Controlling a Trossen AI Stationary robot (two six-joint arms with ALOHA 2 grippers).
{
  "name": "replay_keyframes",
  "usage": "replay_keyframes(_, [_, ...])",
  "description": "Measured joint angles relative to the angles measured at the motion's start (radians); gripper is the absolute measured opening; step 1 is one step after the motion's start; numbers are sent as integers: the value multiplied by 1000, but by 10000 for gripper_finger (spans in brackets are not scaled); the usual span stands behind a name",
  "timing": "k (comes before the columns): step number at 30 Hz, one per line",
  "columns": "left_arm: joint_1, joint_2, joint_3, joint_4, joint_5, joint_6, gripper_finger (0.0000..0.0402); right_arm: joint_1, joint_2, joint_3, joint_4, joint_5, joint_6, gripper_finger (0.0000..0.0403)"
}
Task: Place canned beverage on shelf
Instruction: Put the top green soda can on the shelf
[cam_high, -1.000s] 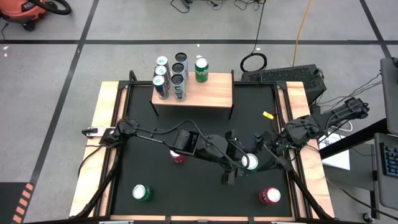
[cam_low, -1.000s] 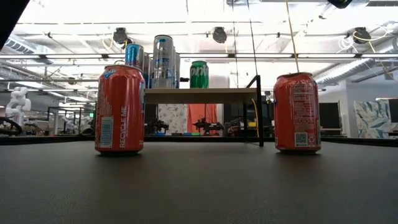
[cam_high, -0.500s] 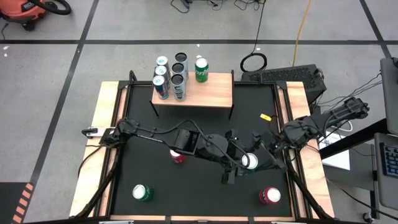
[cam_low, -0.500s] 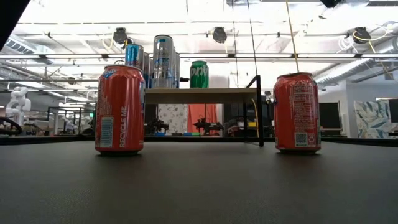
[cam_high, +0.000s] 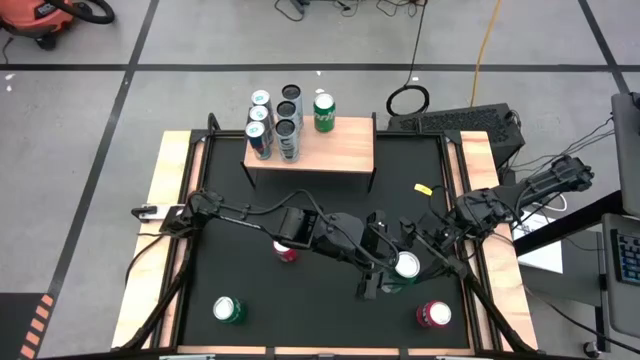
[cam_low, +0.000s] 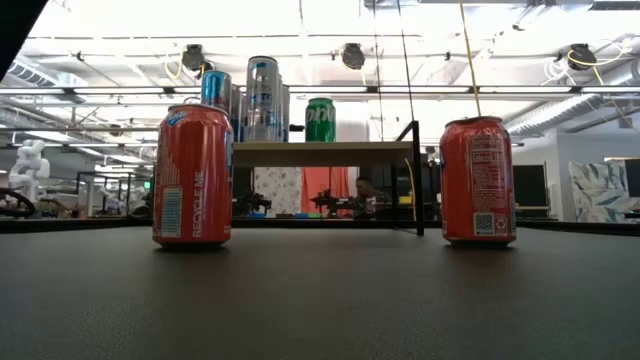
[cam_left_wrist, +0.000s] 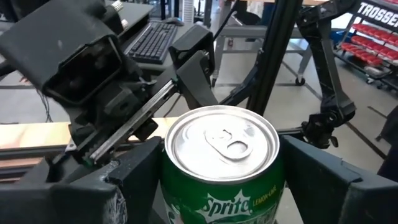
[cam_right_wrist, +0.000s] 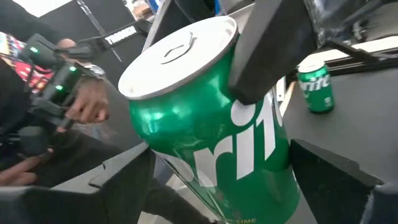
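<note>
Left gripper (cam_high: 388, 268) pinches the green Sprite can (cam_high: 405, 265) across its body, a finger on either side. Right gripper (cam_high: 418, 258) sits at the same can, fingers spread wide about it; whether they press the wall cannot be told. The can is held above the black tabletop (cam_high: 320, 310), well short of the shelf (cam_high: 340, 148), which already bears seven cans, most at its left end. Likely a rigid, slick cylinder with thin walls that dent under hard squeeze; best taken mid-body, kept upright.

Upright green Sprite can (cam_high: 405, 265) between tools
</note>
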Motion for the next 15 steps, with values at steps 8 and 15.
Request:
replay_keyframes(8, [0,-1,0,7,-9,13,289,-1,14,-1,34,-31,40,341])
replay_keyframes(15, [0,-1,0,-5,-12,13,289,-1,19,-1,36,-28,22,316])
